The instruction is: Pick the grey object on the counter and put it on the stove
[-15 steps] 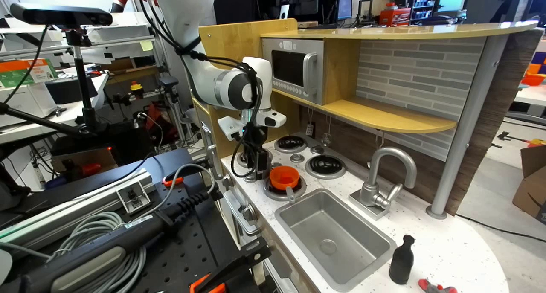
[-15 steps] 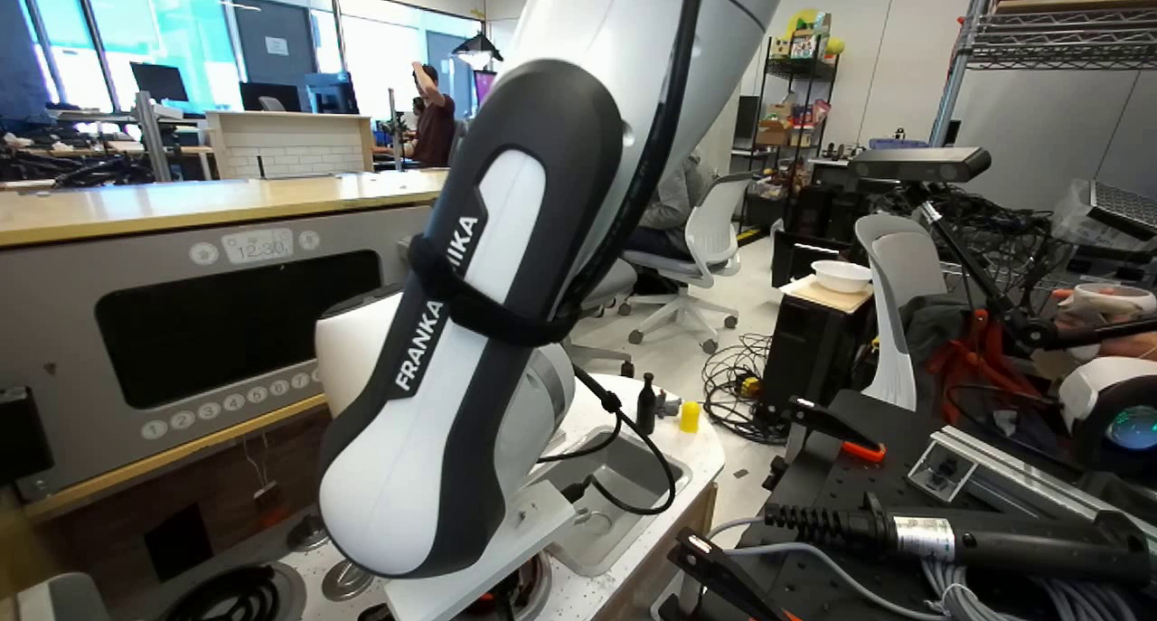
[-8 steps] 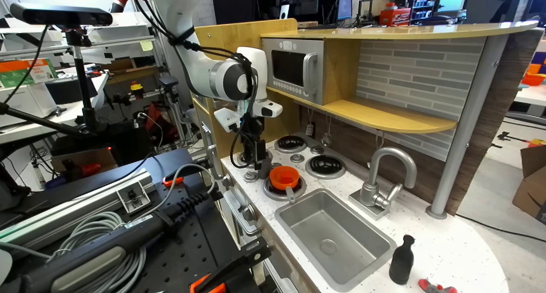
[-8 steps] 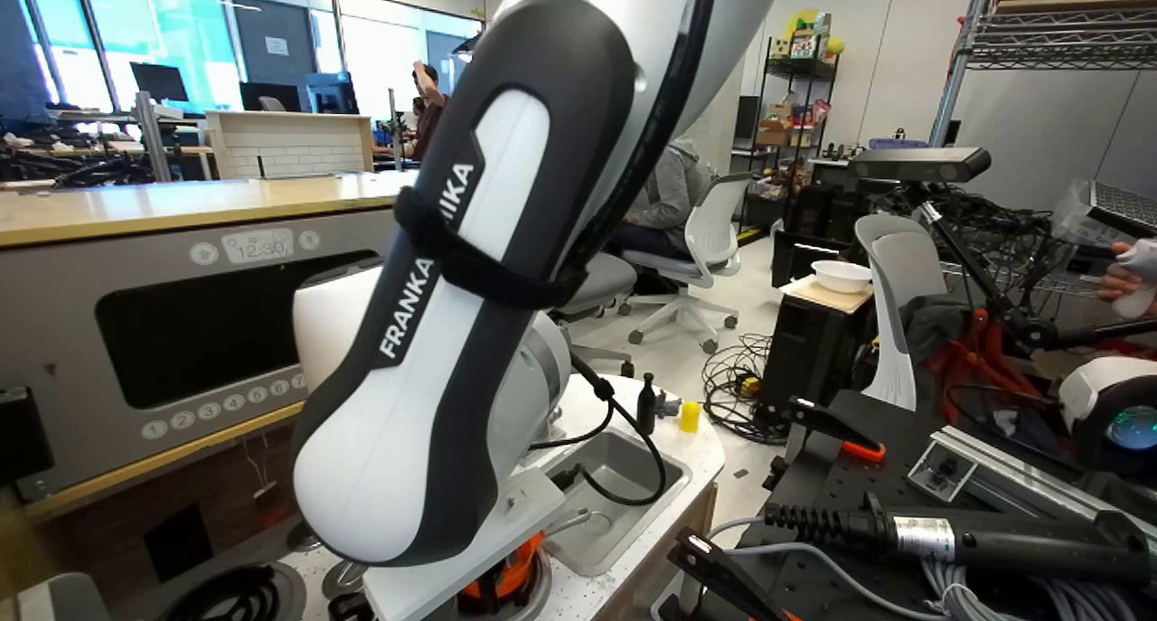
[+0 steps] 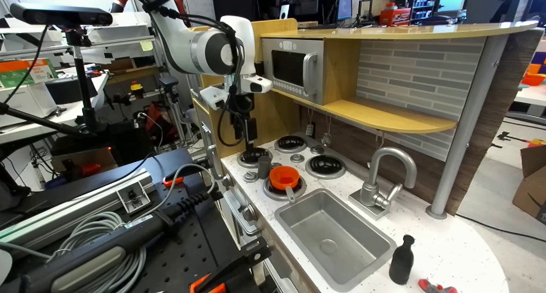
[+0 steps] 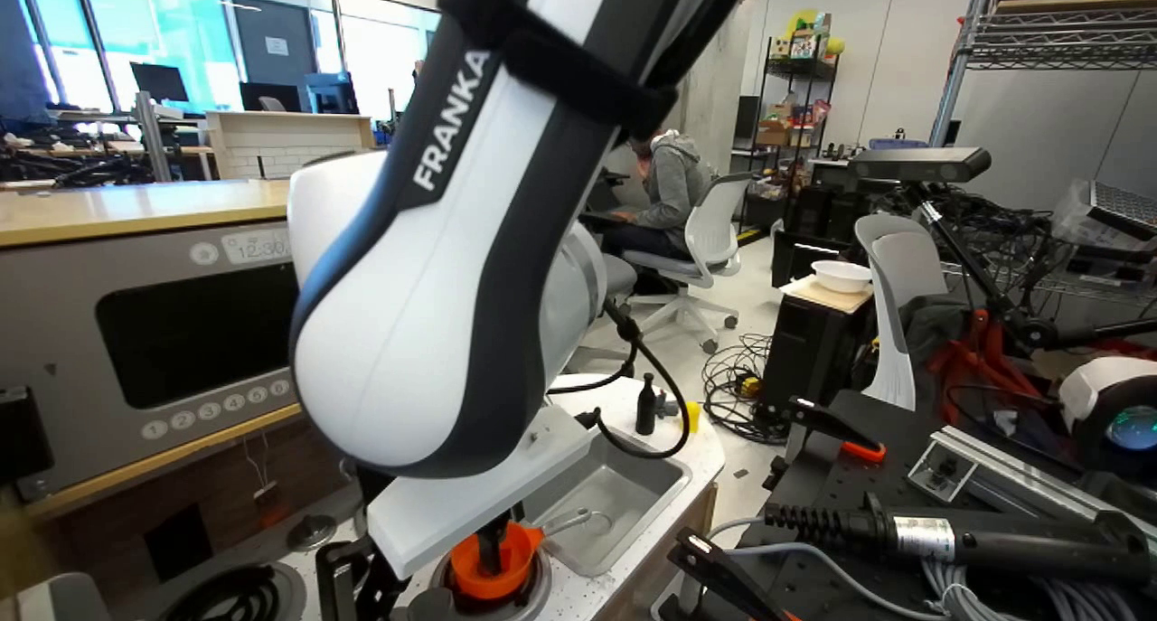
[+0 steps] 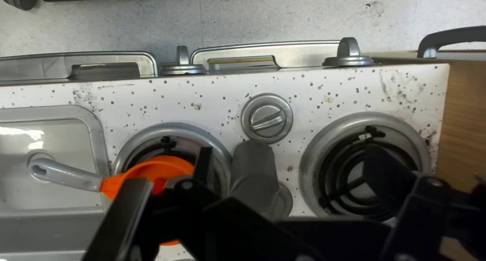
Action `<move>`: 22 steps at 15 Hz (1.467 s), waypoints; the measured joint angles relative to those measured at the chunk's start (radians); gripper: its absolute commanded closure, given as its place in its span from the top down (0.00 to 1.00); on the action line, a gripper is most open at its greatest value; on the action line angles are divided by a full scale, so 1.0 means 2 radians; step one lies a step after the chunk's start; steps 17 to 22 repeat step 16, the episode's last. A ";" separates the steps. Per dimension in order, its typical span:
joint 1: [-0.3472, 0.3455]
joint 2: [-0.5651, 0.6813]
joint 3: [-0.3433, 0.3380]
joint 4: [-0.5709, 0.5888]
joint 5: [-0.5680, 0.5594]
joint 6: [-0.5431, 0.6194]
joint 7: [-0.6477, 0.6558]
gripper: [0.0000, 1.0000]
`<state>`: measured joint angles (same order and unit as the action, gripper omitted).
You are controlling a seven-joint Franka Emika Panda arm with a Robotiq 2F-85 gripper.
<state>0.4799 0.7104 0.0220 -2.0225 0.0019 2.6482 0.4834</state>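
Note:
The grey object, a plain cylinder [image 5: 264, 167], stands upright on the white stove top [image 5: 283, 158] between a front burner and the burner under an orange pan. It also shows in the wrist view [image 7: 255, 162], between two burners. My gripper [image 5: 251, 144] is above the stove, apart from the cylinder and higher than it. In the wrist view the gripper [image 7: 292, 166] is open and empty, one finger over the pan's burner and one over the other burner. The counter [image 5: 452, 250] with the sink lies beside the stove.
The orange pan [image 5: 284, 177] sits on a burner, handle toward the sink basin [image 5: 328, 229]. A silver tap [image 5: 377, 190], a black bottle [image 5: 402, 261] and a grey and red toy [image 5: 436, 287] are on the counter. A microwave [image 5: 294, 69] and wooden shelf [image 5: 384, 114] overhang the back.
My gripper has risen from around the grey cylinder, moving up and slightly back toward the far end of the stove. The cylinder is left standing and now shows fully.

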 measured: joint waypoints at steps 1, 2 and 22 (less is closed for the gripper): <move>0.000 -0.017 0.000 -0.017 -0.001 0.000 -0.004 1.00; 0.000 -0.034 0.000 -0.034 -0.003 0.000 -0.008 1.00; -0.050 -0.174 0.038 -0.178 -0.014 -0.076 -0.117 1.00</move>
